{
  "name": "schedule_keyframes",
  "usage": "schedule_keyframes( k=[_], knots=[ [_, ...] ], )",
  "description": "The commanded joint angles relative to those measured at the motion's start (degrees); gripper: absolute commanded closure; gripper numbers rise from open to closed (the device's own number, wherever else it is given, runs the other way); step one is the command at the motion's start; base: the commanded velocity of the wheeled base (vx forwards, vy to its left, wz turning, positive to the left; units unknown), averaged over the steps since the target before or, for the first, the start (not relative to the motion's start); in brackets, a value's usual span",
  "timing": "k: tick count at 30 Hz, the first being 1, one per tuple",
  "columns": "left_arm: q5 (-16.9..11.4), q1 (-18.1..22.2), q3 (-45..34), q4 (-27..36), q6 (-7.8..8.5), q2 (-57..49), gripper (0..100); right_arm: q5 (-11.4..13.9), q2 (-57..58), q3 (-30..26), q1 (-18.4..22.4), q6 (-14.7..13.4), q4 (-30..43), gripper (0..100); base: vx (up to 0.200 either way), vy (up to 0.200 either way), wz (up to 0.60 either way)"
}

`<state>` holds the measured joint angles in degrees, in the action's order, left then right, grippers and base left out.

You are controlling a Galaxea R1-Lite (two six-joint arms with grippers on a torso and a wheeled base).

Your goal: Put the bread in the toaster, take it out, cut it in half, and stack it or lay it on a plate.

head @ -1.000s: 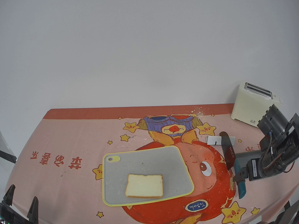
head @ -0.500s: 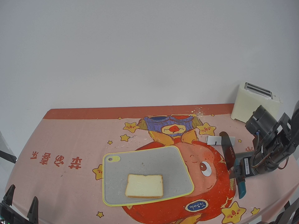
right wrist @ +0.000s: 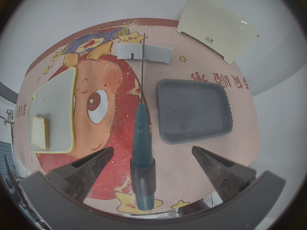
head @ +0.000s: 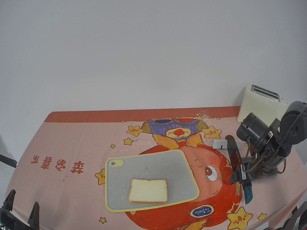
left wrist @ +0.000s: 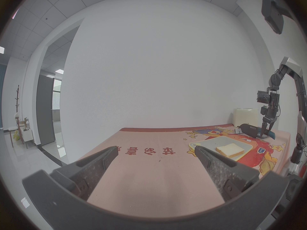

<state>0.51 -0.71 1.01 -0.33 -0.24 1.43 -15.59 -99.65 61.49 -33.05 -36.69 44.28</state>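
A slice of bread (head: 148, 191) (right wrist: 40, 132) lies on the grey, yellow-rimmed cutting board (head: 153, 168) (right wrist: 52, 103). The cream toaster (head: 260, 105) (right wrist: 217, 24) stands at the table's far right corner. A knife with a teal handle (head: 248, 193) (right wrist: 141, 134) lies on the table, its blade (head: 234, 155) set in a small grey holder (right wrist: 153, 53). My right gripper (head: 240, 180) (right wrist: 152, 148) hangs open just over the handle, one finger on either side, not touching it. My left gripper (left wrist: 156, 149) (head: 21, 205) is open and holds nothing, low at the near left corner.
A dark grey tray (right wrist: 193, 111) sits beside the knife, between it and the table's right edge. Crumbs are scattered over the printed tablecloth (head: 80, 138). The left half of the table offers free room.
My right arm has swung left and down, turning its wrist so the gripper now points down over the knife handle. Bread, board, knife and left gripper have stayed put.
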Motion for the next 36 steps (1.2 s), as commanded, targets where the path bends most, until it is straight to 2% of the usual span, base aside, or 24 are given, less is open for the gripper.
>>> schedule_keyframes(
  k=[1,6,10,12,13,18,36],
  knots=[
    [0.02,0.00,-1.01,-0.02,-0.02,-0.02,0,0.12,-2.31,0.21,0.00,-0.13,0.02,0,0.000,0.000,0.00],
    [0.02,0.00,-1.01,-0.02,-0.02,-0.02,0,0.74,-3.45,0.03,0.62,-0.22,-0.42,0,0.000,0.000,0.00],
    [0.02,0.00,-1.01,-0.02,-0.02,-0.02,0,1.09,-3.45,-0.84,0.70,-0.31,-4.02,0,0.000,0.000,0.00],
    [0.02,0.00,-1.01,-0.02,-0.02,-0.02,0,1.79,-3.45,-1.11,0.70,-0.40,-4.90,0,0.000,0.000,0.00],
    [0.02,0.00,-1.01,-0.02,-0.02,-0.02,0,3.20,-3.45,-1.55,0.88,-0.40,-5.25,0,0.000,0.000,0.00],
    [0.02,0.00,-1.01,-0.02,-0.02,-0.02,0,4.52,-3.19,-2.51,1.76,-0.31,-5.34,0,0.000,0.000,0.00],
    [0.02,0.00,-1.01,-0.02,-0.02,-0.02,0,4.78,-2.92,-2.43,2.37,-0.22,-5.43,0,0.000,0.000,0.00]
  ],
)
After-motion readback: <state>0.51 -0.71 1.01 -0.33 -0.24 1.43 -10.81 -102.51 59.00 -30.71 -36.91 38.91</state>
